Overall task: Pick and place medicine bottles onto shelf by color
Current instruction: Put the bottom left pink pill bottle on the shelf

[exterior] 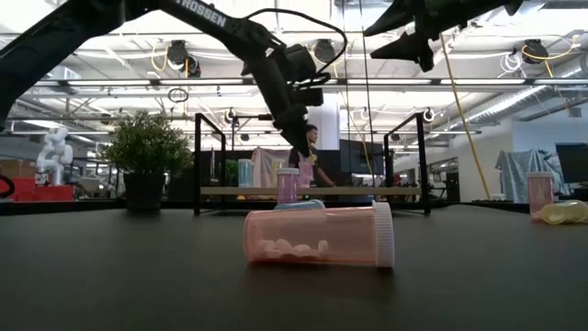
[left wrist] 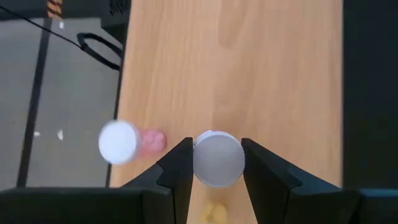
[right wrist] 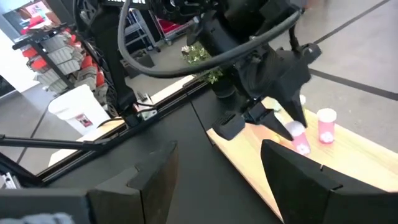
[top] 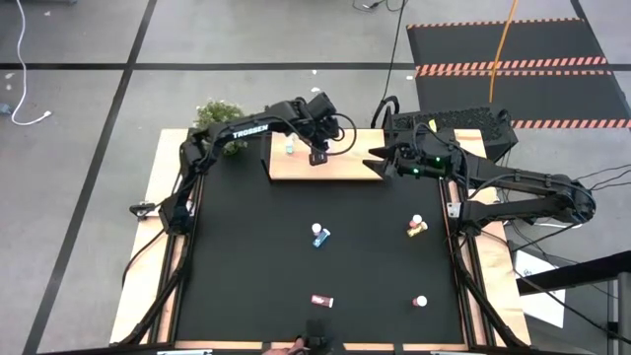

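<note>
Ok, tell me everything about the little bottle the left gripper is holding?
The bottle has a round white cap, seen from above in the left wrist view, and a pale pink see-through body in the right wrist view. It stands upright over the light wooden shelf, between the fingers of the left gripper, which press its sides. Whether its bottom touches the board is hidden. A second pink bottle with a white cap stands beside it, apart.
</note>
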